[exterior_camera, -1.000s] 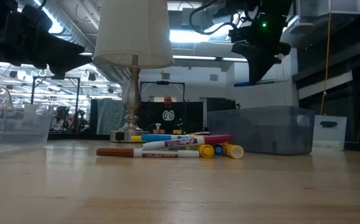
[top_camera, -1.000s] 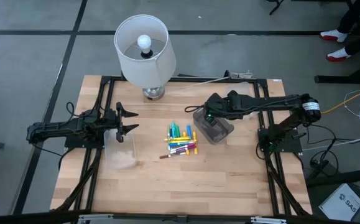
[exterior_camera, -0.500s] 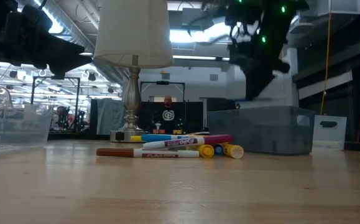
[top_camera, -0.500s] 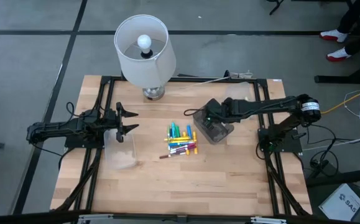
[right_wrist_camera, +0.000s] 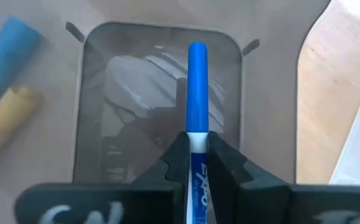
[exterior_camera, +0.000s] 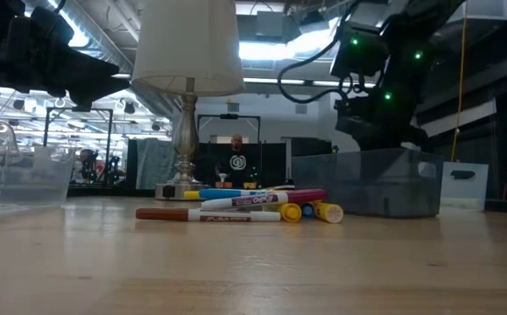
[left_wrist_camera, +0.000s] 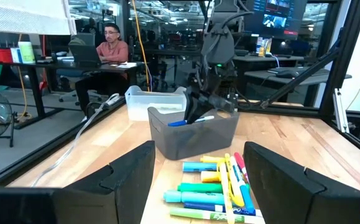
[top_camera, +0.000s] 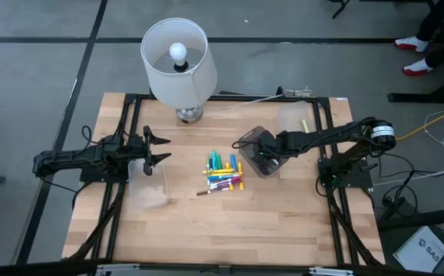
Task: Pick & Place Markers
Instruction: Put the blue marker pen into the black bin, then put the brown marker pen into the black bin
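1. Right end effector [right_wrist_camera: 196, 155] clamped on a blue marker [right_wrist_camera: 196, 87], right over the grey bin [top_camera: 261, 156]. Marker tip poking down into the bin, not yet let go.
2. Go down a little more before letting go. Less bounce that way, likely.
3. Keep the marker inside the bin walls. Stay off the rim, or the bin may slide on the bench [top_camera: 206, 230].
4. Open the fingers slowly. Let the marker drop flat on the bin floor.
5. Lift straight up after. No sideways pull while still inside the bin.
6. Then go for the pile of markers [top_camera: 223, 173], lying loose on the bench between the two bins, just beside the grey one. Yellow, green, blue and pink ones there, plus a brown one [exterior_camera: 196, 214] a bit apart at the front.
7. Pick one from the edge of the pile, not the middle. Easier to grab only one.
8. Left end effector [top_camera: 157, 148] waiting with fingers wide apart, holding nothing, above the clear bin [top_camera: 149, 184]. Well away from the lamp [top_camera: 177, 65].
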